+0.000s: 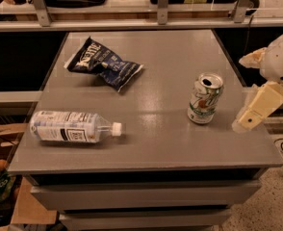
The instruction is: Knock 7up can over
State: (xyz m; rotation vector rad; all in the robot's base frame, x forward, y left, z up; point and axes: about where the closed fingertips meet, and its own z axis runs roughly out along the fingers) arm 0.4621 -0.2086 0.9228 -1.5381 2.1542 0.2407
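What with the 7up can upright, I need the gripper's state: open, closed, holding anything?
Gripper: open, holding nothing; it hangs right of the 7up can, apart from it.

Green "7" logo on the can (205,100), right of centre on the table (160,143). White lettering, seemingly "Kettle", on the dark blue bag (104,64), upper left. Print on the bottle (71,127) label too small to read. Gripper (251,113) at right edge, near the can.
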